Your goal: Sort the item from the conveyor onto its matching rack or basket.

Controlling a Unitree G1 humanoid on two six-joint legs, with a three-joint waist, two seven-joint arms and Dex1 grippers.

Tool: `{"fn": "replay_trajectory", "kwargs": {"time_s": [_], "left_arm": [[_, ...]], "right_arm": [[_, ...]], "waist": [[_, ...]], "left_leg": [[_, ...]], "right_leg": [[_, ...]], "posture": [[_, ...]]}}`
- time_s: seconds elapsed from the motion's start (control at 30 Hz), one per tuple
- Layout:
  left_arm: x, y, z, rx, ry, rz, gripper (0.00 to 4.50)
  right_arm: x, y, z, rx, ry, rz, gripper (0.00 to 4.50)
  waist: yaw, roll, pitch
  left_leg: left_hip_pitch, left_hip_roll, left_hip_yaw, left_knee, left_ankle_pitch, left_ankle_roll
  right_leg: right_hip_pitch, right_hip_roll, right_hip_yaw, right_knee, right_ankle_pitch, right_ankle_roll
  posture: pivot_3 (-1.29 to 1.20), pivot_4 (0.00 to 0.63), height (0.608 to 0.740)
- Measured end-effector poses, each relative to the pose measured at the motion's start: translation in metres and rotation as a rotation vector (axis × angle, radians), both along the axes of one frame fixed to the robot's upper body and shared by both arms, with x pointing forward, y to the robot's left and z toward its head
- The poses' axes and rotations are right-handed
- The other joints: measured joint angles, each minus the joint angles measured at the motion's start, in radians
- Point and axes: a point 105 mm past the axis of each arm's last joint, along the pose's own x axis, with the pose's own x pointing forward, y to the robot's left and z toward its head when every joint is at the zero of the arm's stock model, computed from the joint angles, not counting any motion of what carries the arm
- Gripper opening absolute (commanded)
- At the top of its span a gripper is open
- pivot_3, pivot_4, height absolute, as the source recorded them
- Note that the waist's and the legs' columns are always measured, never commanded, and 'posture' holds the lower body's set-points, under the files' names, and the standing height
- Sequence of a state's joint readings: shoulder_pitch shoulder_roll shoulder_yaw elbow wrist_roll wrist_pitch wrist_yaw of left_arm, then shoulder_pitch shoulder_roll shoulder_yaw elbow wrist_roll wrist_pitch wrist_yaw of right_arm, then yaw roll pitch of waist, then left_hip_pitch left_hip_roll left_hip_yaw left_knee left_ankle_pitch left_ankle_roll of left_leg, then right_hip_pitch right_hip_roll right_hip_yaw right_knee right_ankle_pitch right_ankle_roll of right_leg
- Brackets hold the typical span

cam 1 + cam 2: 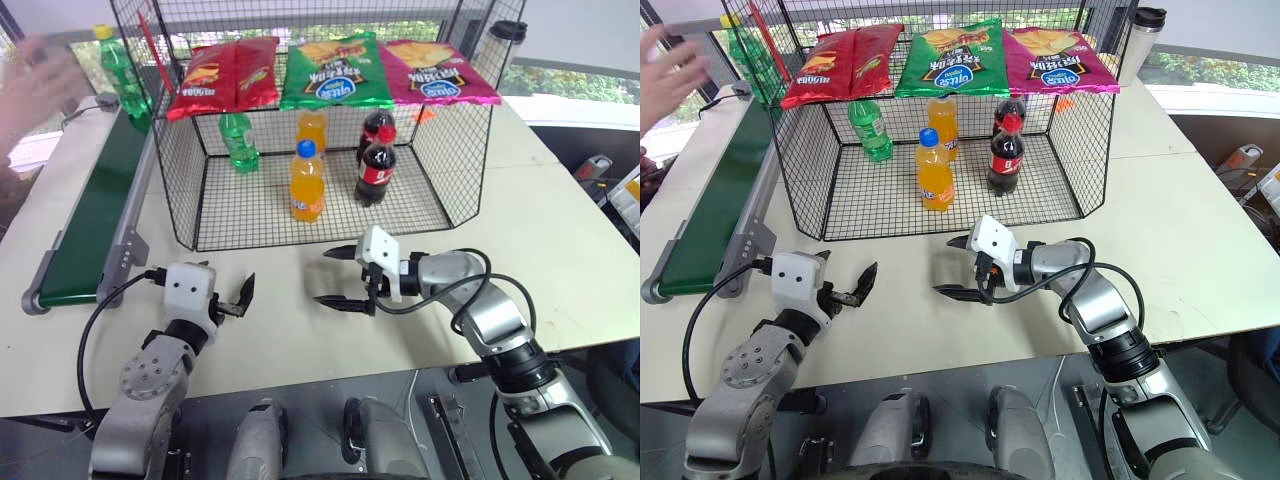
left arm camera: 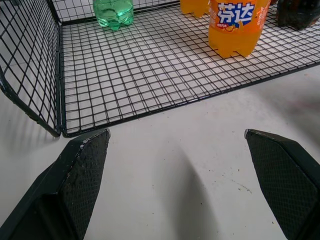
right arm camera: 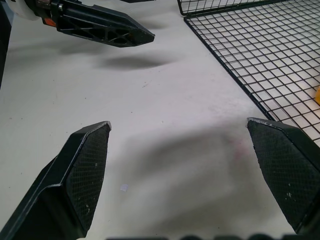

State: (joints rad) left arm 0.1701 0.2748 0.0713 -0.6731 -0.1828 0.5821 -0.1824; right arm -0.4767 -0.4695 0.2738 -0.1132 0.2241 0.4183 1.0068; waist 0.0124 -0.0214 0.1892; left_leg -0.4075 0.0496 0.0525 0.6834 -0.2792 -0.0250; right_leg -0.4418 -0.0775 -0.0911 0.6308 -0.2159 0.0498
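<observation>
The item, a clear-green bottle with a yellow cap, stands upright at the far end of the conveyor, which runs along the table's left side. The black wire-mesh cage stands just right of the belt, with its open front toward me. My left gripper hovers open over the table in front of the cage's left corner, with nothing between its fingers. My right gripper points left toward it, also open and empty. In the left wrist view the grid floor lies just beyond the fingertips.
Inside the cage stand a green-capped green bottle, two orange soda bottles and two cola bottles. Three chip bags lie on the slanted top. A person's hand is at the far left, apart from the item. A tumbler stands behind the cage.
</observation>
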Motion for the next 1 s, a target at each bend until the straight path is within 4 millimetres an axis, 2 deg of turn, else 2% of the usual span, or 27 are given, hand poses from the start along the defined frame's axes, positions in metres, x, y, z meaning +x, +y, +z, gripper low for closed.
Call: {"fn": "replay_trajectory", "kwargs": {"time_s": [0.3, 0.6, 0.8, 1.0], "left_arm": [[-0.002, 0.007, 0.008, 0.017, -0.025, 0.031, 4.48], [-0.012, 0.013, 0.013, 0.006, -0.036, 0.093, 4.48], [-0.014, 0.043, 0.021, 0.038, -0.071, 0.239, 4.48], [-0.018, 0.083, 0.045, 0.036, -0.164, 0.439, 4.48]], "right_arm": [[-0.006, 0.003, 0.002, 0.026, 0.038, 0.038, 4.5], [-0.018, 0.011, 0.023, 0.147, 0.023, 0.116, 4.5], [-0.024, 0.015, 0.035, 0.217, -0.008, 0.157, 4.5], [-0.025, 0.02, 0.041, 0.238, -0.028, 0.181, 4.5]], "waist": [[0.0, 0.0, 0.0], [0.0, 0.0, 0.0], [0.0, 0.0, 0.0], [0.0, 0.0, 0.0]], "left_leg": [[0.0, 0.0, 0.0, 0.0, 0.0, 0.0], [0.0, 0.0, 0.0, 0.0, 0.0, 0.0], [0.0, 0.0, 0.0, 0.0, 0.0, 0.0], [0.0, 0.0, 0.0, 0.0, 0.0, 0.0]], "right_leg": [[0.0, 0.0, 0.0, 0.0, 0.0, 0.0], [0.0, 0.0, 0.0, 0.0, 0.0, 0.0], [0.0, 0.0, 0.0, 0.0, 0.0, 0.0], [0.0, 0.0, 0.0, 0.0, 0.0, 0.0]], "posture": [[0.0, 0.15, 0.74], [0.0, 0.15, 0.74], [0.0, 0.15, 0.74], [0.0, 0.15, 0.74]]}}
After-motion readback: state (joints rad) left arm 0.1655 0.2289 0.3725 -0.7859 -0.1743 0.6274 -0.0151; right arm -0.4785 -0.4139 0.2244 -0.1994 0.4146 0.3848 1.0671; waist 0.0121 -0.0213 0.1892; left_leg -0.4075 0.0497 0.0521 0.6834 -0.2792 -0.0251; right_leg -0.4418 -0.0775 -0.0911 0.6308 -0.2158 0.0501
